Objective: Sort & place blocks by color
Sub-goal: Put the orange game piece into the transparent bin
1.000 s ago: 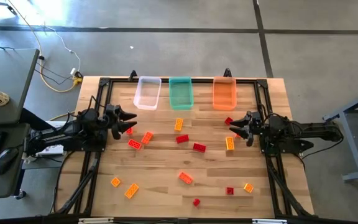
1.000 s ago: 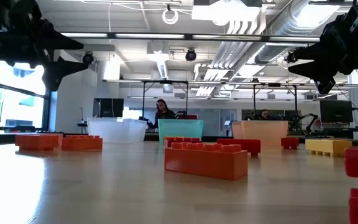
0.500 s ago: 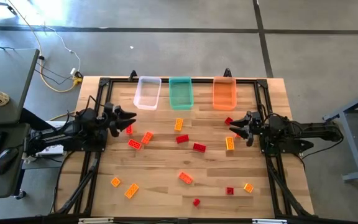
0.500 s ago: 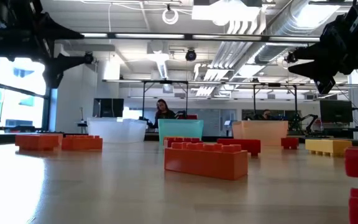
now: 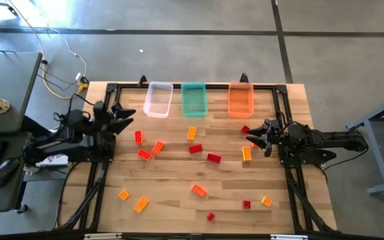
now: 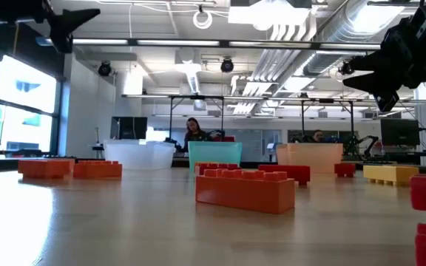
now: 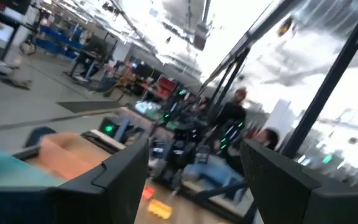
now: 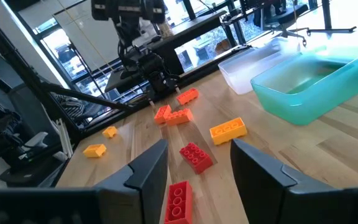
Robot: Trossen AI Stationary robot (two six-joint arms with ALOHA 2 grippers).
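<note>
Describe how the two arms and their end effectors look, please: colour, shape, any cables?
Both arms are dark, nearly black, built of jointed segments. The left end effector and the right end effector each end in two dark, tapering fingers with flat inner faces. Black cables run along the left arm. No markings can be made out.

The left wrist view is tilted up, looking across the table into the room. The left gripper [image 7: 194, 186] shows as two dark fingers [image 7: 114, 180] standing apart, empty, with open space between them. In that gap a yellow-orange block [image 7: 159, 208] lies on the wood, with a small orange-red block [image 7: 147, 193] just beside it. The teal bin [image 7: 8, 167] and, past it, the orange bin [image 7: 73, 152] sit off to one side. Beyond the table's edge a person [image 7: 234, 121] stands among black frame posts [image 7: 337, 81], desks and lit screens.
</note>
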